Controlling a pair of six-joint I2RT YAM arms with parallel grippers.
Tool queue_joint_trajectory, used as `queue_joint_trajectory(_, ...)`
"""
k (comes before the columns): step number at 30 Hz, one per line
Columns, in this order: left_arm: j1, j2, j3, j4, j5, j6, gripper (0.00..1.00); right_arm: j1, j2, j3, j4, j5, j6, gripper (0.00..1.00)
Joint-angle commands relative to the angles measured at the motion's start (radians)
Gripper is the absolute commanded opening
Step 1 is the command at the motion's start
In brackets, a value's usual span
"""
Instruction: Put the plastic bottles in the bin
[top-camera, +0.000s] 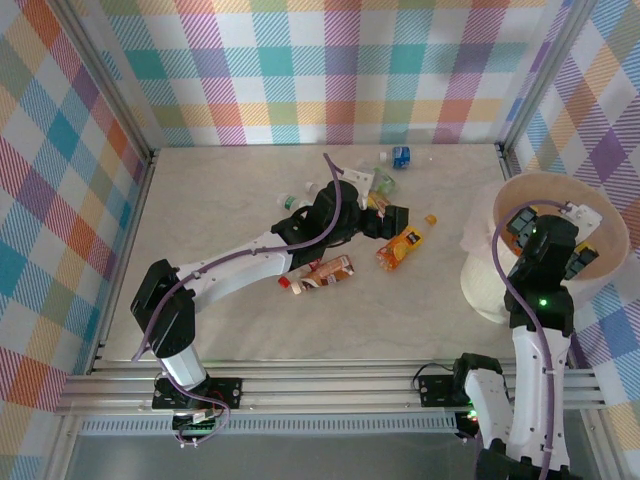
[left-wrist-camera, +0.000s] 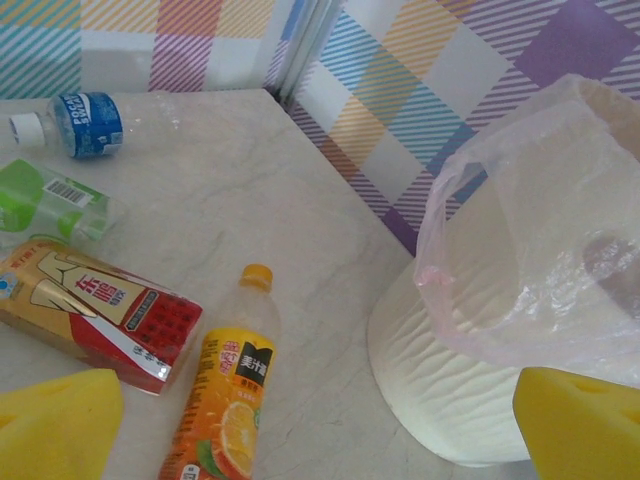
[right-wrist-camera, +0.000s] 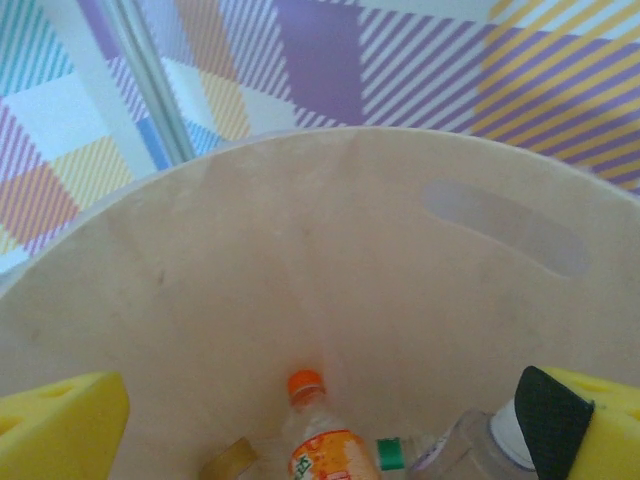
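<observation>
The bin (top-camera: 604, 206), a cream bucket with a pink liner bag, stands at the right. My right gripper (top-camera: 548, 238) hangs over its mouth, open and holding nothing. Inside the bin (right-wrist-camera: 330, 250) lie an orange-capped bottle (right-wrist-camera: 322, 445), a green-capped one (right-wrist-camera: 393, 453) and a clear white-capped one (right-wrist-camera: 478, 450), below the right gripper (right-wrist-camera: 325, 428). My left gripper (top-camera: 386, 222) is open above an orange-labelled bottle (top-camera: 405, 246). In the left wrist view that orange bottle (left-wrist-camera: 222, 395) lies left of centre between the spread pads of the left gripper (left-wrist-camera: 320, 432), beside a red-labelled bottle (left-wrist-camera: 95, 310).
A green-labelled bottle (left-wrist-camera: 45, 200) and a blue-labelled bottle (left-wrist-camera: 85, 125) lie farther back near the wall. Another red-labelled bottle (top-camera: 322, 273) lies under the left forearm. The bin's side (left-wrist-camera: 470, 370) stands close on the right of the orange bottle. Checked walls enclose the table.
</observation>
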Motion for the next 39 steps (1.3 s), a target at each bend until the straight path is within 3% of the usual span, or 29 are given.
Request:
queue_joint_trajectory(1,-0.002,0.000,0.018,-0.011,-0.054,-0.004,1.00,-0.004,0.000,0.059,0.026,-0.138,-0.025,1.00)
queue_joint_trajectory(3,-0.002,0.003,0.017,-0.010,-0.068,-0.006,1.00,-0.004,0.001,0.074,0.023,-0.211,-0.030,1.00)
queue_joint_trajectory(11,0.002,-0.001,-0.015,0.002,-0.118,-0.045,1.00,0.003,0.042,0.097,0.071,-0.700,-0.038,1.00)
queue_joint_trajectory(15,0.010,-0.008,-0.028,-0.016,-0.140,-0.070,1.00,0.064,0.070,0.104,0.096,-0.826,-0.044,1.00)
queue_joint_trajectory(24,0.036,-0.054,-0.097,-0.048,-0.171,-0.150,1.00,0.392,0.171,0.123,0.118,-0.727,-0.154,1.00)
queue_joint_trajectory(33,0.061,-0.174,-0.212,-0.172,-0.292,-0.219,1.00,0.538,0.321,0.112,0.208,-0.744,-0.121,1.00)
queue_joint_trajectory(39,0.062,-0.206,-0.243,-0.290,-0.340,-0.256,1.00,0.579,0.365,0.052,0.308,-0.741,-0.085,1.00)
